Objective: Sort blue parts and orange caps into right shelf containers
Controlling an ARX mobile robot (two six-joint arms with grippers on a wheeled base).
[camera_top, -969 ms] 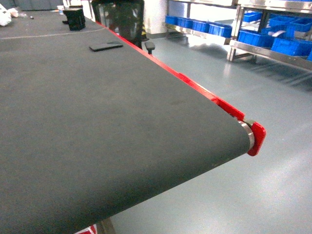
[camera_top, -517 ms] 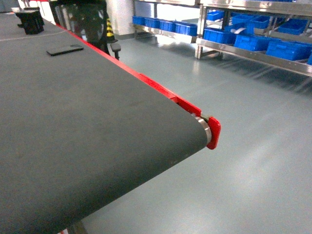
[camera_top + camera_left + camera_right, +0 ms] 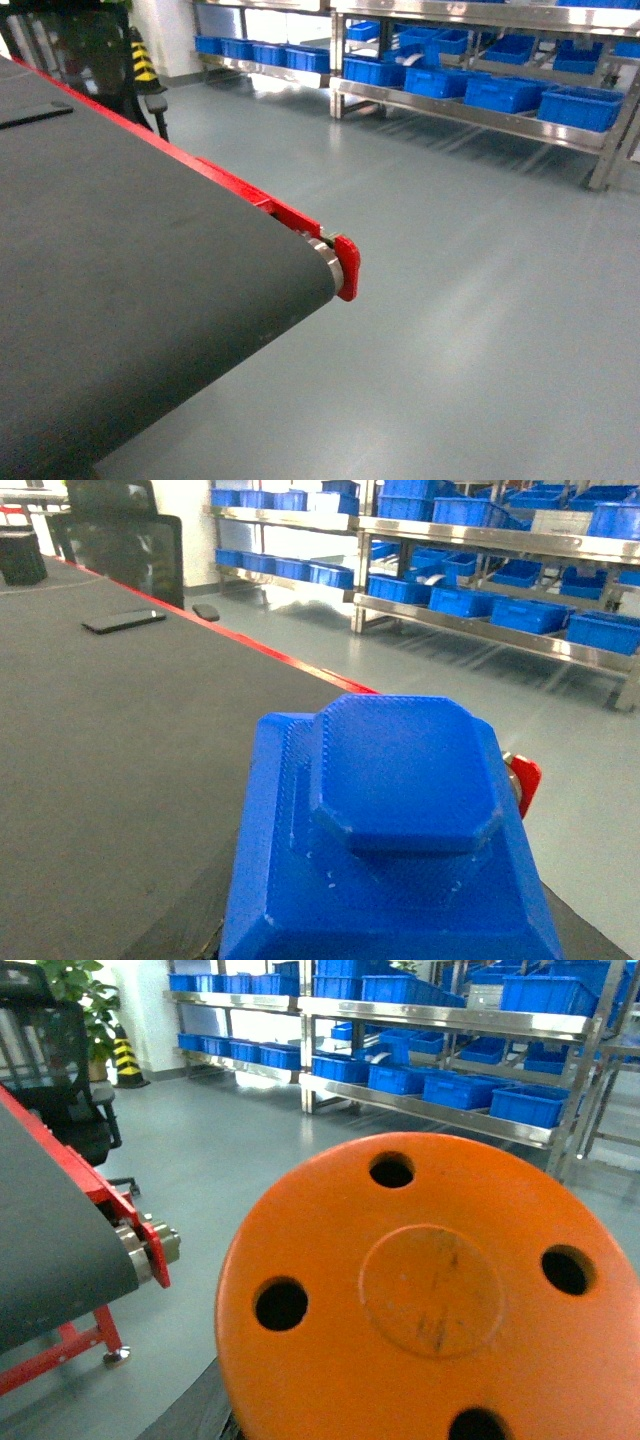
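A chunky blue part (image 3: 400,820) with a raised octagonal top fills the lower half of the left wrist view. My left gripper (image 3: 385,935) is shut on it, fingers almost wholly hidden beneath it, above the end of the dark belt. An orange cap (image 3: 430,1300), a round disc with several holes, fills the right wrist view. My right gripper (image 3: 400,1420) holds it over the floor beside the belt's end. Neither gripper shows in the head view. Blue shelf containers (image 3: 500,92) line the steel shelves (image 3: 470,112) across the floor.
The conveyor belt (image 3: 120,260) with its red side rail and end bracket (image 3: 346,266) takes up the left of the head view. Grey floor (image 3: 480,300) lies between it and the shelves. A phone (image 3: 124,621) lies on the belt; a black chair (image 3: 50,1050) stands behind it.
The head view has swung to the right: the belt's end has slid left in the picture and more of the floor and shelves has come into view.
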